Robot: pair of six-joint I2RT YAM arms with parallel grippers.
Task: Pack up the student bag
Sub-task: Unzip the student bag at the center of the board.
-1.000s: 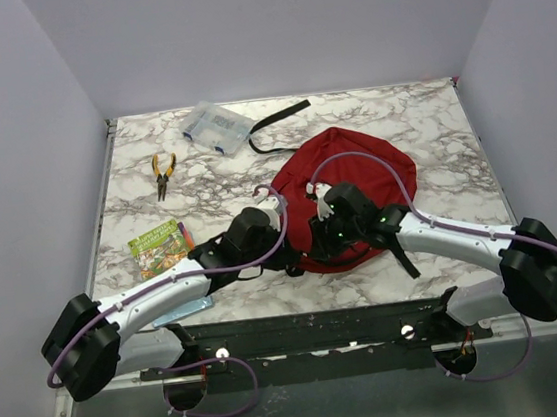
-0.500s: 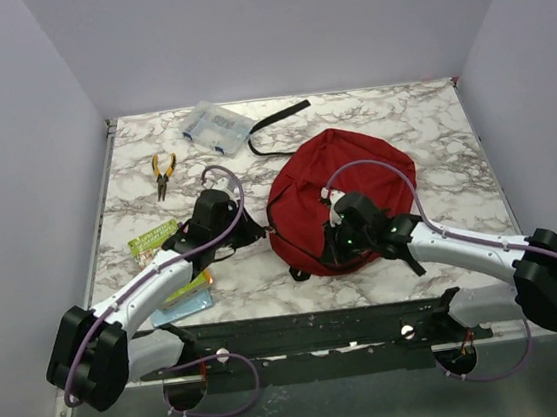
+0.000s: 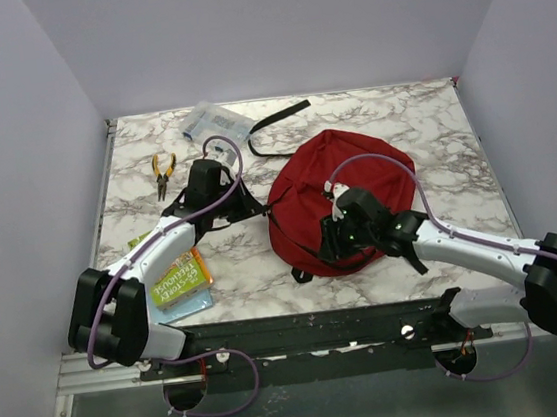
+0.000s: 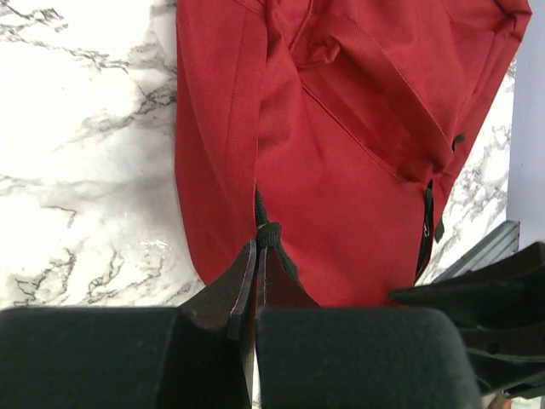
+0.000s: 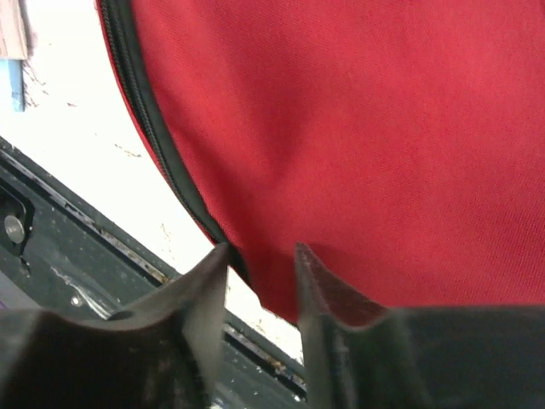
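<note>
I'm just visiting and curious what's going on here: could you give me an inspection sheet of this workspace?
Surface: white marble-patterned table, no spills seen.
Job's things: dark red fabric backpack lying flat, black strap trailing.
Clutter: clear plastic box; orange-handled pliers; green booklet.
Tools: left tool shut on the backpack's dark tab; right tool, jaws apart at its edge, grip unclear.
Cables: purple cables loop along both arms.
Surroundings: plain lilac walls.

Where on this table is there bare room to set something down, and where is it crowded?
Free: the table right of the student bag, out to its edge, and the far strip right of the black strap. Crowded: the left side, with pliers, clear box and booklets.
</note>
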